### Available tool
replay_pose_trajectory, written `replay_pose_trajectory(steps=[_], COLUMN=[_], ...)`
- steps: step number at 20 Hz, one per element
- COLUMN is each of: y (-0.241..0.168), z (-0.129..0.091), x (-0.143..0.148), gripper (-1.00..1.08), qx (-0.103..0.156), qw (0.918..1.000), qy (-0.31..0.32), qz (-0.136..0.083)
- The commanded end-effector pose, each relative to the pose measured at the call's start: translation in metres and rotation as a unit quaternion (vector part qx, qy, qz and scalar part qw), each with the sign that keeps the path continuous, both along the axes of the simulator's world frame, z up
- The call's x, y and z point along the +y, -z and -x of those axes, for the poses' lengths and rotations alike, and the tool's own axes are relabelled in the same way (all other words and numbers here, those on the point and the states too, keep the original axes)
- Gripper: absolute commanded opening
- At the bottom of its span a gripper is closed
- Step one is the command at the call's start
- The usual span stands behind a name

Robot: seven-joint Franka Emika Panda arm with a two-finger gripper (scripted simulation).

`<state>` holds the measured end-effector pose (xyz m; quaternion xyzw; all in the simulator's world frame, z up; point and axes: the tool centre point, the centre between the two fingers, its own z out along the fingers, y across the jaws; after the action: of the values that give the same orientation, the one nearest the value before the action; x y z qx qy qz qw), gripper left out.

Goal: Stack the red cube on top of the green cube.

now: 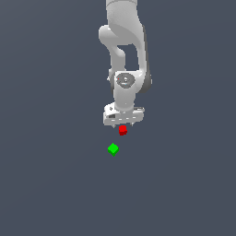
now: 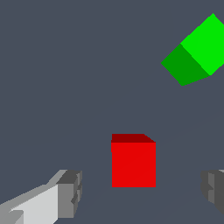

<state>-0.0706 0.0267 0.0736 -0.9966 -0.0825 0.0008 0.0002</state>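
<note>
Dark grey counter point(image 1: 50, 184) fills the whole scene, with no edges showing. The tool point(image 1: 122, 123) hangs with its fingers point(image 2: 70, 192) spread wide, the red cube point(image 2: 133, 164) between them, untouched. The green cube point(image 2: 197, 50) sits nearby, apart.

The red cube point(image 2: 133, 164) presented flat, uniform faces, smooth and matt, without texture or sheen. The green cube point(image 2: 197, 50) showed the same plain, unmarked finish (material could not be told for either). The arm point(image 1: 124, 50) had a smooth white casing resembling moulded plastic, softly shaded. The gripper's fingers point(image 2: 70, 192) appeared dull grey and ridged. The floor point(image 1: 46, 161) was an even matt grey-blue.
</note>
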Motion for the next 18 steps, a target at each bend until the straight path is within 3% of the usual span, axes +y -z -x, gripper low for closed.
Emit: replay_pose_trajectory(steps=[1,18], y=[0.000,0.053], z=[0.000,0.002], x=[0.000,0.000], gripper=[1.00,1.00], qx=[0.000,-0.001], qw=[1.0000,1.0000], qy=[0.000,-0.002], qz=[0.000,0.000])
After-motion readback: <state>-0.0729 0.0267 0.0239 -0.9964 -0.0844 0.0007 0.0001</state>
